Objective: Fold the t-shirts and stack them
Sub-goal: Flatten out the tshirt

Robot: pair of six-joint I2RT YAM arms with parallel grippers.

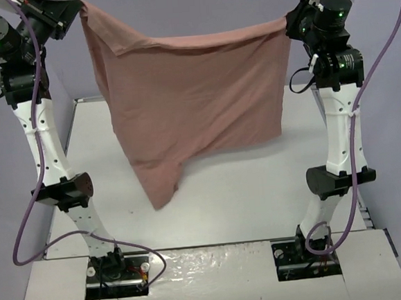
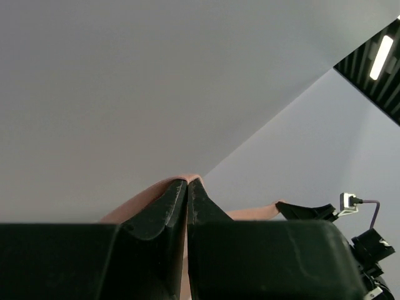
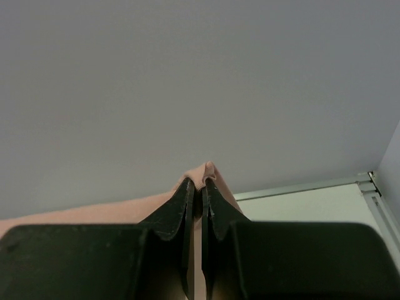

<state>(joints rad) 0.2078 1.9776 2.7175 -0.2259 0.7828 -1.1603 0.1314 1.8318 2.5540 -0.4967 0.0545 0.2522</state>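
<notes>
Hanging above the table (image 1: 260, 201), the dusty-pink t-shirt (image 1: 197, 101) stretches side to side between the arms. Left fingers (image 2: 165, 209) and right fingers (image 3: 178, 206) each clamp tight on a top corner, cloth drooping below them.

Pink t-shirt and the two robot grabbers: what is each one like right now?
pink t-shirt, unfolded, hanging spread out in the air, one lower corner drooping toward the table; whether it touches, I cannot tell.
left gripper, shut on one top corner of the shirt, raised high.
right gripper, shut on the other top corner, raised high.
</notes>
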